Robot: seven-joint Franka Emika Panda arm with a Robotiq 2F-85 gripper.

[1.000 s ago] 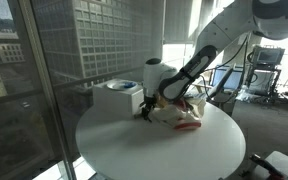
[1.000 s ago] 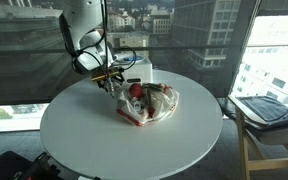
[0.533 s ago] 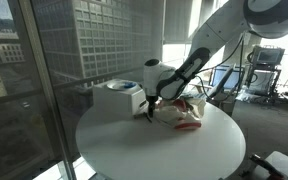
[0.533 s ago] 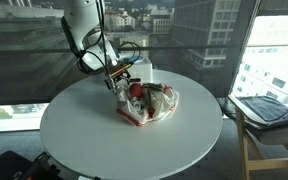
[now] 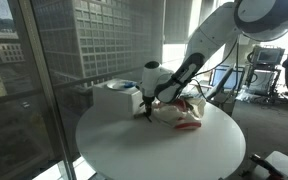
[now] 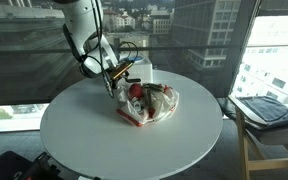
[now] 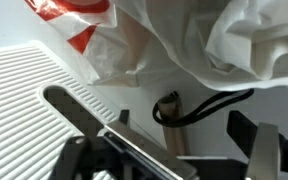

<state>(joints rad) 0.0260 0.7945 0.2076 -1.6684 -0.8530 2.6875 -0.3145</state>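
Observation:
A crumpled white plastic bag with red print [image 5: 180,112] [image 6: 149,103] lies on the round white table [image 5: 154,150] [image 6: 94,140]. My gripper [image 5: 144,109] [image 6: 115,82] stands open, low over the table at the bag's edge. In the wrist view the bag [image 7: 164,35] fills the top. Just below it a short brown stick-like piece [image 7: 171,118] with a black cord loop [image 7: 206,104] lies between the spread fingers of the gripper [image 7: 181,125]. The fingers touch nothing that I can see. What is in the bag is mostly hidden; something red [image 6: 134,91] shows inside it.
A white box-like appliance [image 5: 115,95] stands on the table right behind the gripper. Glass window walls enclose the table's far side. A chair with a dark cloth or cushion [image 6: 267,108] stands beside the table, and lab equipment [image 5: 264,70] stands further back.
The arm has leaned over a little, and the gripper has stayed open at the bag's edge. The bag has not moved.

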